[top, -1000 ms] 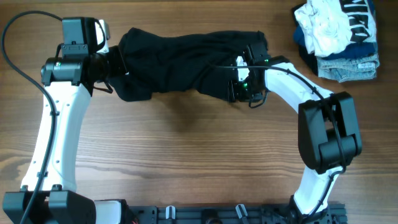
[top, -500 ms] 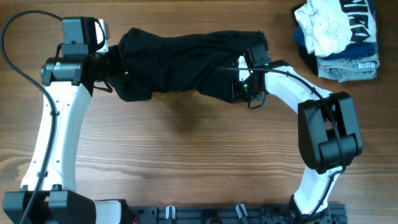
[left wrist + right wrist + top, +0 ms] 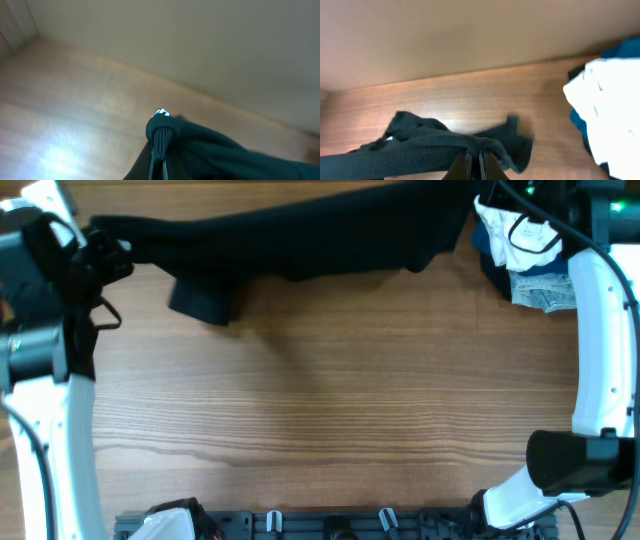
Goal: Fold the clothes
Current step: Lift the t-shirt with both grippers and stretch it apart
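The clothes, a black garment point(image 3: 300, 235), hang stretched in a long band across the far side of the table. One end droops to a dark flap point(image 3: 205, 302). My left gripper point(image 3: 108, 248) is shut on the left end; the left wrist view has bunched ribbed fabric point(image 3: 167, 135) pinched at my left gripper point(image 3: 160, 167). My right gripper point(image 3: 478, 202) is shut on the right end; in the right wrist view the knit fabric point(image 3: 420, 147) wraps over my right gripper point(image 3: 472, 162). Both ends are raised above the wooden table point(image 3: 320, 410).
A heap of white, navy and denim garments point(image 3: 530, 250) lies at the back right, just beside the right arm point(image 3: 600, 320), and fills the right edge of the right wrist view as white cloth point(image 3: 612, 110). The left arm point(image 3: 60, 410) runs down the left side.
The right gripper closed on the garment's right end. Both arms then rose and drew apart, pulling the bunched garment into a long taut band.
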`<action>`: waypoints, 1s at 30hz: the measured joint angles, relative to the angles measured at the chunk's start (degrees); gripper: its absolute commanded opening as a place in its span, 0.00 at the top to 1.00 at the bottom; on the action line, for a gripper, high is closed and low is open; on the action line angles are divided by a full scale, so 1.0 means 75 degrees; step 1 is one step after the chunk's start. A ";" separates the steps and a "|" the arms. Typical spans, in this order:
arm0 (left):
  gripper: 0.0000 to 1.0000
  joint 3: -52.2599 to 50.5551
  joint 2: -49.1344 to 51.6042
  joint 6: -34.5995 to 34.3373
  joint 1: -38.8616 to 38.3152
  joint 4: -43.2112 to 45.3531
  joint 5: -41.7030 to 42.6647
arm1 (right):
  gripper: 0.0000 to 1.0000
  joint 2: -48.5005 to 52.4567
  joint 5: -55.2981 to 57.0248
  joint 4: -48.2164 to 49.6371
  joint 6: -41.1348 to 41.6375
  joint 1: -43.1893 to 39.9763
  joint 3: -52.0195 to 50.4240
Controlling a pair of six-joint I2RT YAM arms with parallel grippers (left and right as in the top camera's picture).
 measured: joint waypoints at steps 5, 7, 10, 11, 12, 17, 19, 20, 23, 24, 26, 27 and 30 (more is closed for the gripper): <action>0.96 0.0029 -0.0860 0.0000 0.0009 0.0542 0.0006 | 0.96 0.0003 0.0000 -0.0408 -0.0125 -0.0003 0.0236; 0.96 0.0029 -0.1186 0.0003 0.0009 0.0746 0.0003 | 0.96 0.0000 0.0000 -0.0525 -0.0213 -0.0003 0.0469; 0.96 0.0029 -0.1938 0.0012 0.0009 0.1017 0.0003 | 0.96 -0.0163 0.0000 -0.0772 -0.0315 -0.0017 0.0641; 0.96 0.0032 -0.2168 0.0012 0.0009 0.1040 0.0006 | 0.96 -0.0233 0.0000 -0.0842 -0.0318 -0.0020 0.0641; 0.96 0.0047 -0.2463 0.0012 0.0009 0.1040 0.0003 | 0.96 -0.0507 0.0000 -0.1008 -0.0350 -0.0061 0.0647; 0.96 0.0478 -0.3430 0.0012 0.0012 0.0903 0.0000 | 0.96 -0.1708 0.0047 -0.1664 -0.0466 -0.0189 0.0714; 0.96 0.0729 -0.3704 0.0015 0.0012 0.0749 0.0000 | 0.96 -0.2253 0.0087 -0.1903 -0.0490 -0.0201 0.0816; 0.96 0.0854 -0.3803 0.0015 0.0012 0.0667 -0.0003 | 0.96 -0.2454 0.0102 -0.2031 -0.0493 -0.0204 0.0845; 0.96 0.1233 -0.3990 0.0073 0.0012 0.0117 -0.0003 | 0.96 -0.3147 0.0154 -0.2454 -0.0510 -0.0213 0.0915; 0.96 0.1268 -0.3998 0.0102 0.0017 -0.0085 -0.0023 | 0.95 -0.3287 0.0184 -0.2588 -0.0510 -0.0219 0.0930; 0.96 0.1271 -0.3943 0.0160 0.0047 -0.0560 -0.0128 | 0.96 -0.3433 0.0265 -0.2908 -0.0513 -0.0219 0.0950; 0.96 0.1265 -0.3826 0.0169 0.0047 -0.0854 -0.0219 | 0.96 -0.3427 0.0271 -0.2973 -0.0513 -0.0219 0.0950; 0.96 0.1300 -0.3383 0.0189 0.0052 -0.1606 -0.0329 | 0.96 -0.3066 0.0297 -0.3235 -0.0516 -0.0219 0.0959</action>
